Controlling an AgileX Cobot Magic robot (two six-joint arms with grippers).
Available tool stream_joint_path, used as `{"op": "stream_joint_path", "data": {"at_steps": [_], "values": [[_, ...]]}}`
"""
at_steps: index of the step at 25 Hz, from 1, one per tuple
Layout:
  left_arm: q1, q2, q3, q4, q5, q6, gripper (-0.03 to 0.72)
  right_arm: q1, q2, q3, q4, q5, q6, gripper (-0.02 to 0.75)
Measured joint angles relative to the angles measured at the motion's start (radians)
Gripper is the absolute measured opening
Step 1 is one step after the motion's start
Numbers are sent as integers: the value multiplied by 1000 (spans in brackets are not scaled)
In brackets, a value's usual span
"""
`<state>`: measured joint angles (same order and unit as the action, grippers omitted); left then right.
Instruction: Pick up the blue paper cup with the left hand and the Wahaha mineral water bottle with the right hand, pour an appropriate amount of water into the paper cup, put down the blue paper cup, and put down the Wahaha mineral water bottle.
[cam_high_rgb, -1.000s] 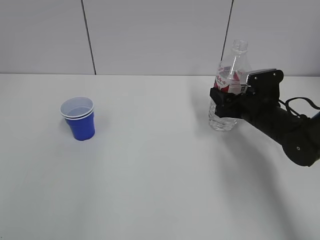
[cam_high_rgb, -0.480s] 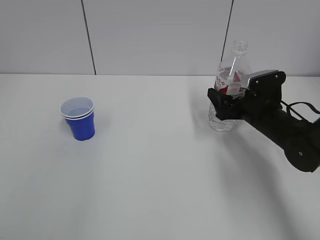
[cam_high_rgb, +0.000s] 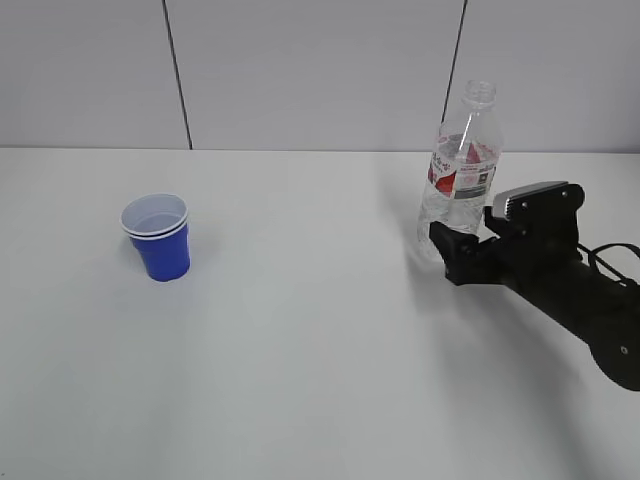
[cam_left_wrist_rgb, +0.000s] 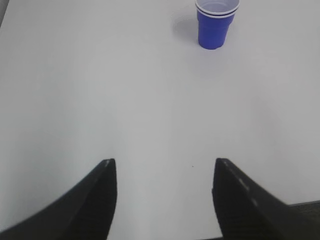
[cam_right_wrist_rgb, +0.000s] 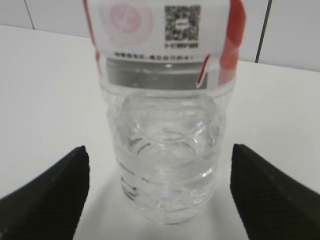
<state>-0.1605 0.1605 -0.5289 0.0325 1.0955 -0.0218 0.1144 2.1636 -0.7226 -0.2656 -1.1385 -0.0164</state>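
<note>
The blue paper cup (cam_high_rgb: 160, 245) stands upright on the left of the white table (cam_high_rgb: 320, 380), with nothing touching it. In the left wrist view the cup (cam_left_wrist_rgb: 215, 30) is far ahead, and my left gripper (cam_left_wrist_rgb: 164, 161) is open with only bare table between its fingers. The left arm does not show in the exterior view. The Wahaha mineral water bottle (cam_high_rgb: 462, 165) stands upright at the right, capless, with water low in it. My right gripper (cam_high_rgb: 465, 240) sits just in front of it, open. In the right wrist view the bottle (cam_right_wrist_rgb: 165, 125) stands beyond the wide-apart fingers (cam_right_wrist_rgb: 55, 185), untouched.
A grey panelled wall (cam_high_rgb: 300, 70) runs along the table's far edge, close behind the bottle. The right arm (cam_high_rgb: 580, 300) reaches in from the lower right.
My right gripper opened and let go of the bottle, then drew back and down toward the front right. The bottle stays upright in place. The cup has not moved.
</note>
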Motion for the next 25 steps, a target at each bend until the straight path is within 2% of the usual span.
{"op": "stream_joint_path", "data": {"at_steps": [5, 12, 16, 25], "values": [[0, 0, 0, 0, 0, 0, 459, 0, -88, 90, -8, 0, 10, 662], [0, 0, 0, 0, 0, 0, 459, 0, -452, 290, -59, 23, 58, 659], [0, 0, 0, 0, 0, 0, 459, 0, -681, 343, -117, 201, 109, 655], [0, 0, 0, 0, 0, 0, 459, 0, -1146, 348, -246, 643, 281, 641]]}}
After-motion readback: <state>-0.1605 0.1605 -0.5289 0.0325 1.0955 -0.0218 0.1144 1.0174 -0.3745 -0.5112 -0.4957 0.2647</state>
